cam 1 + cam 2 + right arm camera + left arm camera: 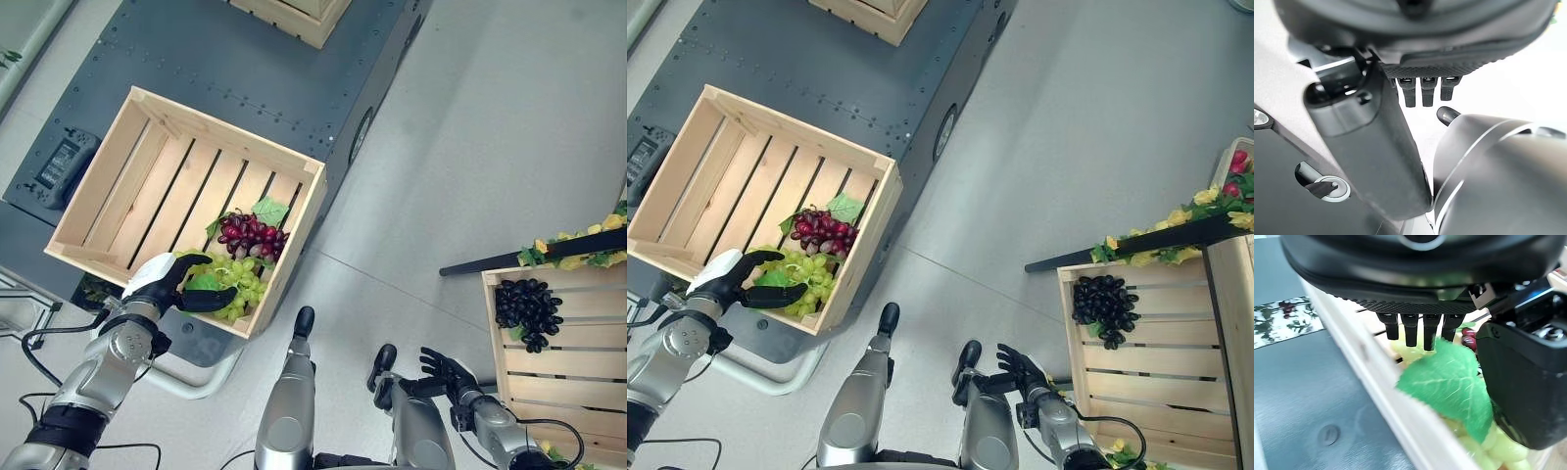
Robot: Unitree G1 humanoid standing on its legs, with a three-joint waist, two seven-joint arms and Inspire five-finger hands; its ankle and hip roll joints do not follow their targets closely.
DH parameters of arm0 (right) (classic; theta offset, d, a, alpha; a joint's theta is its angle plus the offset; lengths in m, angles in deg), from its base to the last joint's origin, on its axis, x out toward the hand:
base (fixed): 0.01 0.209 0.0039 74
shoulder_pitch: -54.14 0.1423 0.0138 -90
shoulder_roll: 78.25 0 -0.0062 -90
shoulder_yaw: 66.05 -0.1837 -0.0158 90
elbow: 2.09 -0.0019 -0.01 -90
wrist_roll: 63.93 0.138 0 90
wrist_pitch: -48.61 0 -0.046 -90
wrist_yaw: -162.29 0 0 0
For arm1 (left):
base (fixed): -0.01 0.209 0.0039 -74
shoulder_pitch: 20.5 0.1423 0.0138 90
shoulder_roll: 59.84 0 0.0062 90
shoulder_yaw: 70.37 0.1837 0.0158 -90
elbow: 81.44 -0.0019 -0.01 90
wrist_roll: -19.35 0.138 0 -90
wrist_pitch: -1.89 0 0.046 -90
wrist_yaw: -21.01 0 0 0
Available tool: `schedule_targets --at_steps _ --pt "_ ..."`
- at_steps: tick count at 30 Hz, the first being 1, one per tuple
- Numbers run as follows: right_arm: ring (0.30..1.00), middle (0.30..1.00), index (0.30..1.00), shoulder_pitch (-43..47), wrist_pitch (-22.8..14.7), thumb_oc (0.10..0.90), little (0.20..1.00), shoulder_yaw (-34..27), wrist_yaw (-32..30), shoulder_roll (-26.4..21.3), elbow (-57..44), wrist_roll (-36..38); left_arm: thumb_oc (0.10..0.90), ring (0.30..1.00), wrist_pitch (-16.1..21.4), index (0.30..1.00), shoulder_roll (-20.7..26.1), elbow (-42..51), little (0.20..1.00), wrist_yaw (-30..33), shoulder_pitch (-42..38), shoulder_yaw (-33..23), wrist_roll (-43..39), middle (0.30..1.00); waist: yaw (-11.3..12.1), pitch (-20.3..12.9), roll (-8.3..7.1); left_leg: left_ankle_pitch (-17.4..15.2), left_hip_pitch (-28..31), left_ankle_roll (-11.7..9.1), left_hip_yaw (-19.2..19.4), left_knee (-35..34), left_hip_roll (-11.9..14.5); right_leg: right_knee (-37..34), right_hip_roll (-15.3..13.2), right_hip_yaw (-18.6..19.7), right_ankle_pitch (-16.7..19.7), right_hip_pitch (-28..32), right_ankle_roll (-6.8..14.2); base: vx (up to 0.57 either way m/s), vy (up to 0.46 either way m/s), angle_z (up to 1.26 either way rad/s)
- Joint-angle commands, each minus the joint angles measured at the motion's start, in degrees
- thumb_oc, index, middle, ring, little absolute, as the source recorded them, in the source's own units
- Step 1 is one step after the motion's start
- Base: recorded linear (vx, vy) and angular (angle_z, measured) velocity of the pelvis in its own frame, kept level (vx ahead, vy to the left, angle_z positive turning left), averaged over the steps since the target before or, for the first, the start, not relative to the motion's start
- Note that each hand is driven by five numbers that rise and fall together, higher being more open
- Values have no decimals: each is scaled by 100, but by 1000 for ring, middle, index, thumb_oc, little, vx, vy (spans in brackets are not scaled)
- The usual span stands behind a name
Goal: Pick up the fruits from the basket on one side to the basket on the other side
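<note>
Now the left robot hand (168,284) hovers over the green grapes (238,281).

Light: I see even, bright, diffuse light over the pale floor (470,127).
Shadows: soft and faint; a darker one lies inside the wooden crate (186,211) along its near wall.
Glare: the floor washes out almost white past the right hand (1422,90) in its wrist view.
Focus: head views read clearly; in the left wrist view the crate edge looks soft.

silver-grey arms, dark hands with black fingers (201,260), one white-covered.
</note>
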Motion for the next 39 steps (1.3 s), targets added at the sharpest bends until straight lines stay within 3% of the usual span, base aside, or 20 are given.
schedule_targets --at_steps 1,5,13,17,23,32,39 --pt "900 900 900 -413 -216 800 900 -98 26 -223 -246 263 800 900 161 900 531 380 900 26 215 -613 229 900 9 3 -53 -433 -381 206 137 841 -645 -76 505 -224 415 -123 -349 0 0 0" --pt "900 900 900 -441 -215 800 900 -162 50 -240 -279 296 800 900 70 900 655 469 900 -3 410 -789 665 900 46 29 -6 -420 -377 181 117 836 -665 -117 500 -256 412 -59 -341 0 0 0" --pt "900 900 900 -411 -266 800 900 -81 73 -185 -211 393 800 900 177 900 855 322 900 1026 224 -659 1234 900 57 2 -90 -469 -384 171 141 885 -661 -99 511 -265 378 -34 -343 12 -11 0" --pt "900 900 900 -351 -264 800 900 33 93 -123 -133 355 800 900 266 900 845 74 900 1626 -179 -239 1606 900 7 -28 -199 -479 -352 157 170 882 -625 -150 561 -198 405 -8 -338 41 -16 0" --pt "900 900 900 -229 -288 800 900 134 91 -117 -47 320 800 900 68 900 804 -170 900 1884 -545 338 2033 900 -67 -25 -233 -492 -320 162 225 877 -594 -154 596 -106 406 -5 -347 1 5 -1" --pt "900 900 900 -123 -234 800 900 168 187 -203 -2 185 800 900 -165 900 809 -338 900 1625 -938 979 2388 900 -231 -37 -243 -456 -334 156 321 887 -530 -201 614 -11 452 -15 -344 -5 22 -3" --pt "900 900 900 -44 -196 800 900 138 73 -298 13 86 800 900 -320 900 822 -436 900 909 -1162 1352 2444 900 -332 -13 -216 -434 -327 152 401 872 -496 -226 602 31 479 -21 -320 -9 26 -4"
